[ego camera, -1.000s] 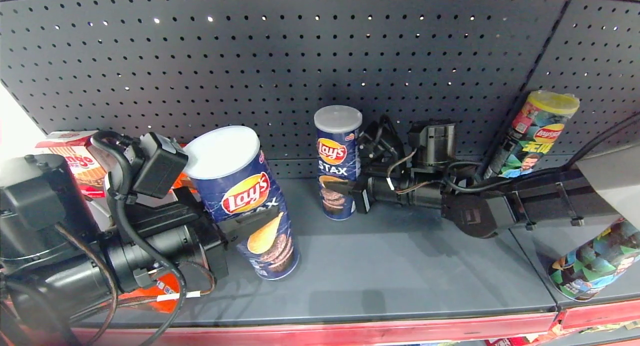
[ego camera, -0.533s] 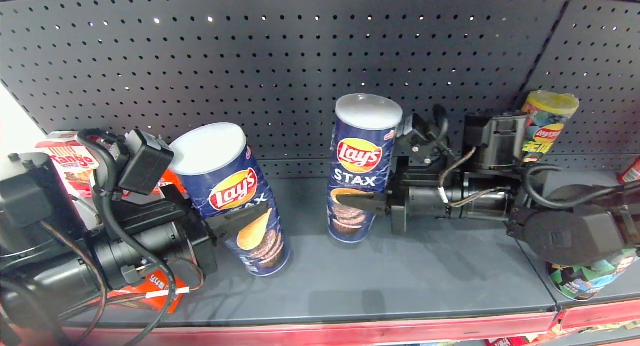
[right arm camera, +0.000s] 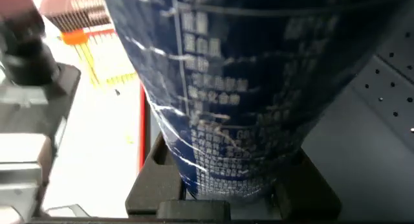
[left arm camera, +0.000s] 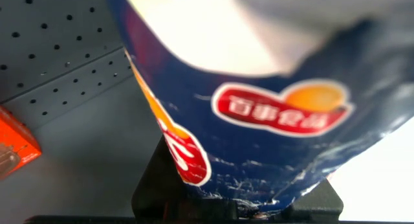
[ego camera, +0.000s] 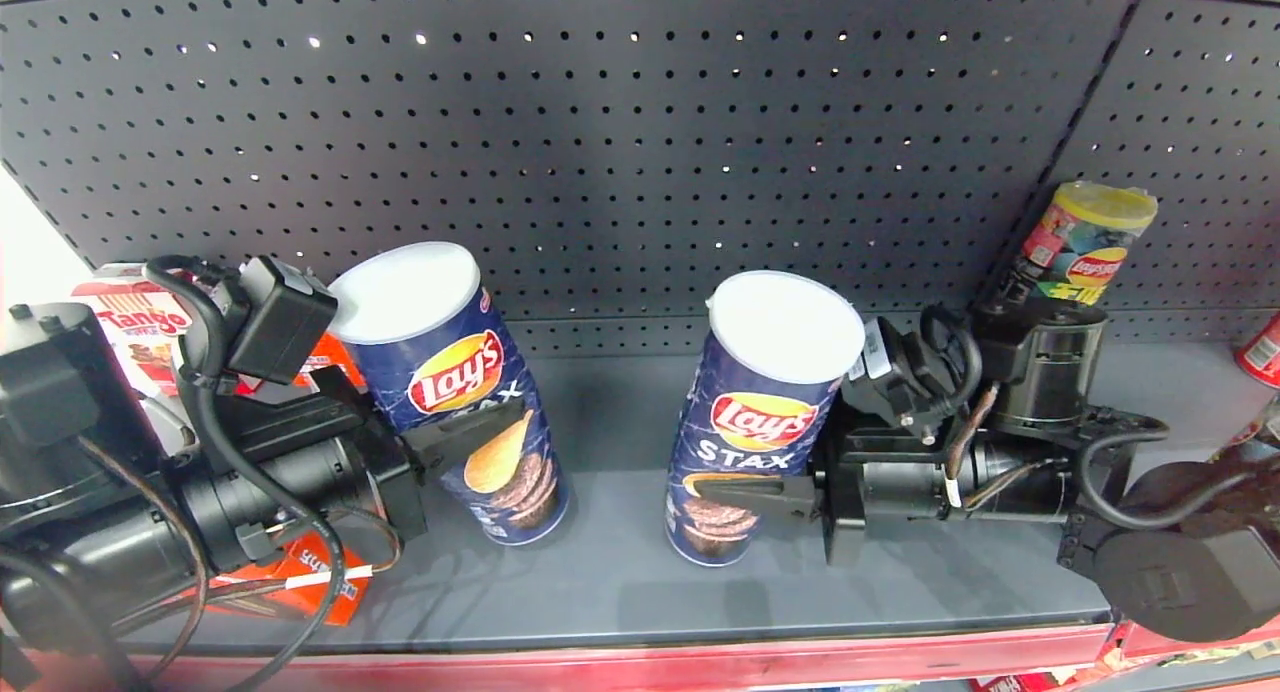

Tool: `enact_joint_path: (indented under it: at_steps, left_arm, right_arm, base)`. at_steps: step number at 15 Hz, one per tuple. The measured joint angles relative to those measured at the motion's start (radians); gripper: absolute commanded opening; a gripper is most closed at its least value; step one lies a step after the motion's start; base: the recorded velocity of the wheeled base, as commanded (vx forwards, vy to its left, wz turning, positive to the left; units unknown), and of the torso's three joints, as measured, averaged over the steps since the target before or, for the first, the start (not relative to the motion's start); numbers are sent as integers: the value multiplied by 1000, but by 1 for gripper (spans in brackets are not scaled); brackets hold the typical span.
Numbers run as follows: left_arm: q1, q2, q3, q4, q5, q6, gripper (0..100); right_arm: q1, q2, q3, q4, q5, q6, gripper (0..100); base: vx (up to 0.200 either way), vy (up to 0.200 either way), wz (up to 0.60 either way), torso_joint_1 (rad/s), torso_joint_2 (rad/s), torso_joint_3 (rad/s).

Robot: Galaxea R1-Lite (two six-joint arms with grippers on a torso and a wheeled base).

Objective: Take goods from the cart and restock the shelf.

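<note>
Pinches with fingers [ego camera: 485, 430] of left gripper [ego camera: 462, 440] 1 navy white-lidded cardboard crisp tube [ego camera: 445, 367] at left of grey metal shelf [ego camera: 620, 582]; draws matching tube [ego camera: 765, 422], clamped in right gripper [ego camera: 740, 489], nearer from far wall [ego camera: 600, 172]: placement unfinished.

Two blue chip cans [ego camera: 450, 372] [ego camera: 760, 422], one yellow-lidded can [ego camera: 1085, 242], one wafer box [ego camera: 135, 327].

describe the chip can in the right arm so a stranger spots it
On the grey pegboard shelf, look mid-deck for a dark blue chip can with a white lid, gripped by the right tool. Its twin is in the left tool by an orange box; the corner can has a yellow lid.
</note>
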Motion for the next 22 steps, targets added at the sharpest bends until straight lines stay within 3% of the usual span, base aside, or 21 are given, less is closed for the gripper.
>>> enact_joint_path:
  at_steps: [11,12,19,22]
  left_arm:
    - [12,4,-4,-3,-1,0,0]
    - [12,4,-4,-3,-1,0,0]
    - [12,4,-2,-7,-3,0,0]
    - [12,4,-1,-7,-5,0,0]
  right_arm:
    - [-4,60,38,4,-6,-19,0]
    - [-4,63,38,3,-6,-23,100]
    - [-5,45,54,6,-12,-33,100]
    - [-4,-13,97,6,-62,-30,100]
  base:
    - [0,0,0,0,0,0]
    - [0,0,0,0,0,0]
    - [0,0,0,0,0,0]
    - [0,0,0,0,0,0]
